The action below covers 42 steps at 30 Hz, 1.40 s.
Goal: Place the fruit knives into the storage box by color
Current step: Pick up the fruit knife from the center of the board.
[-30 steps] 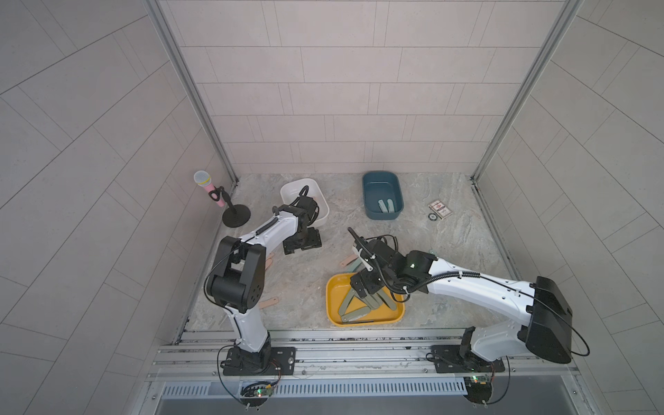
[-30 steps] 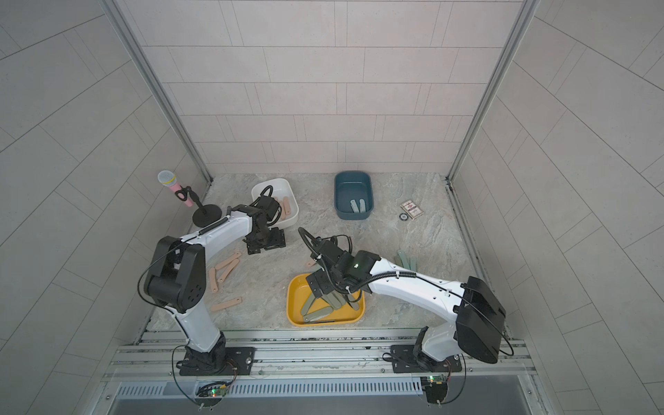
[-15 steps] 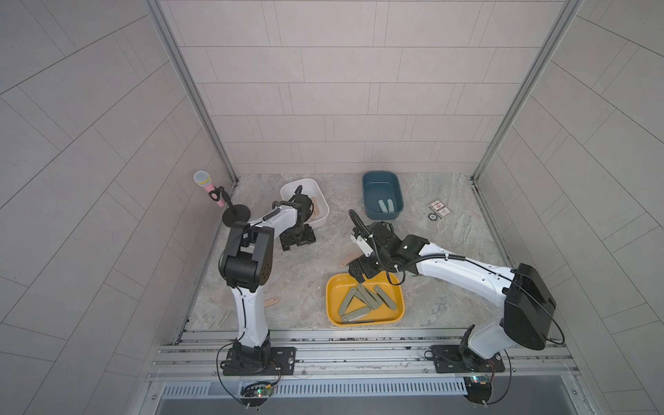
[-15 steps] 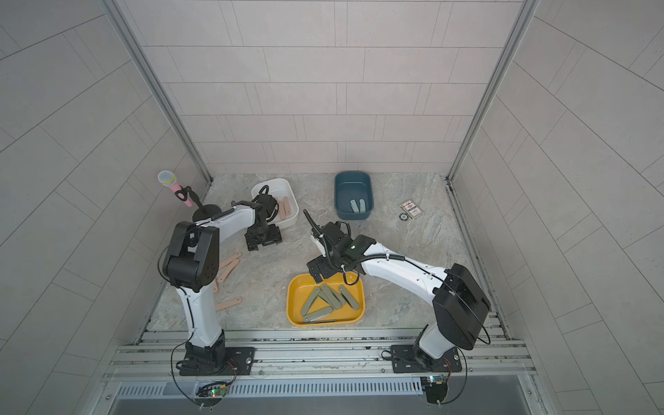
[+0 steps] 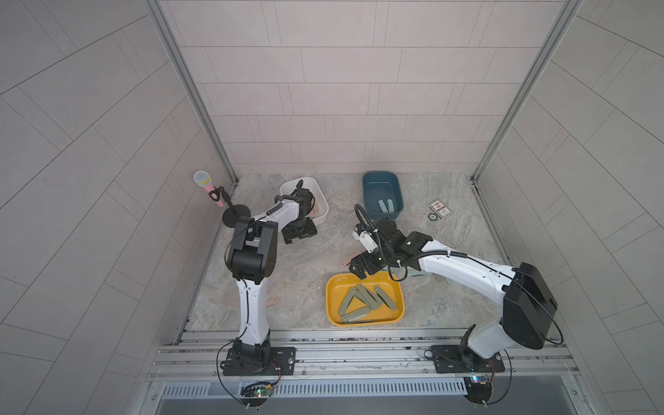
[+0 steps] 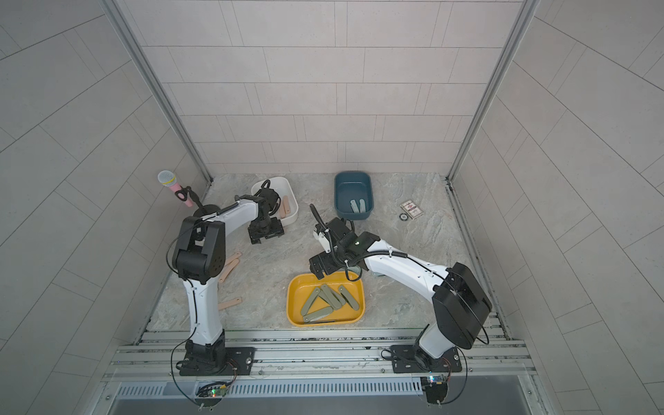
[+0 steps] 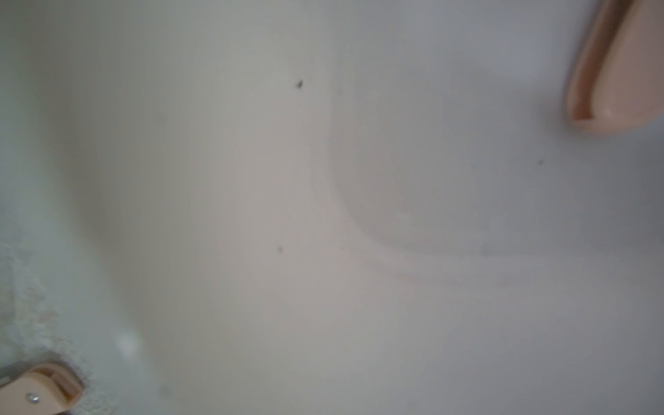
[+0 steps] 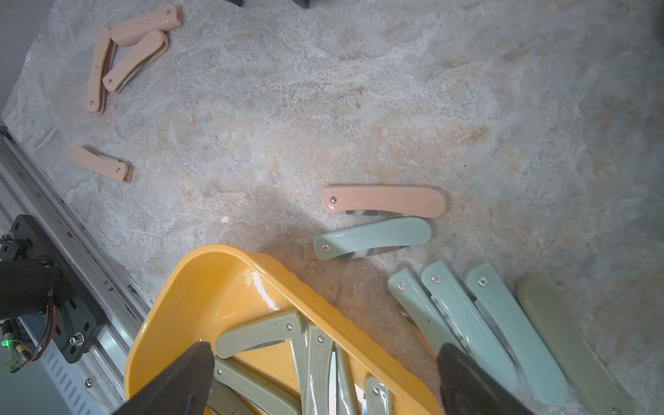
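Observation:
The fruit knives are sorted in part. Several olive knives (image 5: pixel 363 301) lie in the yellow box (image 5: pixel 332 287). Two teal knives (image 5: pixel 386 205) rest in the blue box (image 5: pixel 381 176). A peach knife (image 6: pixel 285 208) lies in the white box (image 5: pixel 303 179). In the right wrist view a peach knife (image 8: pixel 384 201), a teal knife (image 8: pixel 370 239), three more teal knives (image 8: pixel 467 323) and an olive one (image 8: pixel 575 345) lie loose on the table. My right gripper (image 8: pixel 325 355) hangs open and empty over the yellow box's far edge. My left gripper (image 5: pixel 299 233) stands open beside the white box.
More peach knives (image 6: pixel 230 264) lie on the table by the left arm, one (image 5: pixel 272 300) near its base. A pink microphone on a stand (image 5: pixel 206 183) stands at the back left. A card pack (image 5: pixel 440 208) and a small ring (image 5: pixel 433 216) lie at the back right.
My right gripper has drawn back from inside the yellow box to its far edge, still open. The left arm's elbow has swung towards the middle; its gripper stays by the white box.

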Motion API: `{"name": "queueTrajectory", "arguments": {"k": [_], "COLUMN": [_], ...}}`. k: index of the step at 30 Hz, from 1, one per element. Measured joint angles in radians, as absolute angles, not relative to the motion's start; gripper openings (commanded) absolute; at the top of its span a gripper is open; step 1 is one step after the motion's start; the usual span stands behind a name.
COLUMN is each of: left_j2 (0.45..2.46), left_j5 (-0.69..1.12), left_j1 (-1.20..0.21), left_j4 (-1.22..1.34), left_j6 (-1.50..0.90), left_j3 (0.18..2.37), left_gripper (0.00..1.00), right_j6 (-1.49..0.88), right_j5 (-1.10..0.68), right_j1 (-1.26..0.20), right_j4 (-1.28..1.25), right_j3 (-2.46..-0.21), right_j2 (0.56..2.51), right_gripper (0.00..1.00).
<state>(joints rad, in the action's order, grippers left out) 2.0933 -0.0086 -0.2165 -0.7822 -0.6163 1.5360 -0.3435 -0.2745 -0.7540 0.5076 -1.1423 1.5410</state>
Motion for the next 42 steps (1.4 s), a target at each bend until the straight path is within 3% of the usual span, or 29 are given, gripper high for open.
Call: {"name": "queueTrajectory", "arguments": {"k": [8, 14, 20, 24, 42], "left_j2": [2.124, 2.141, 2.223, 2.233, 2.045], "left_j5": [-0.033, -0.041, -0.013, 0.016, 0.094], "left_j1": [-0.212, -0.209, -0.209, -0.209, -0.274], "left_j4": [-0.83, -0.828, -0.826, -0.833, -0.759], "left_j6": [-0.588, -0.551, -0.517, -0.511, -0.519], "left_j3": [1.634, 1.689, 1.757, 1.76, 1.454], "left_gripper": [0.99, 1.0, 0.93, 0.81, 0.81], "right_j6": [-0.348, -0.357, -0.364, -0.366, -0.367], "right_j5": [-0.316, -0.334, -0.338, -0.337, -0.336], "right_j1": [-0.73, -0.717, -0.71, -0.71, -0.71], "right_j4": [0.493, 0.482, 0.479, 0.48, 0.483], "right_j3": [-1.119, -1.105, -1.105, -1.105, -1.103], "right_j2": [1.54, 1.528, 1.528, 1.528, 1.502], "right_gripper": [1.0, 1.0, 1.0, 1.0, 1.0]}}
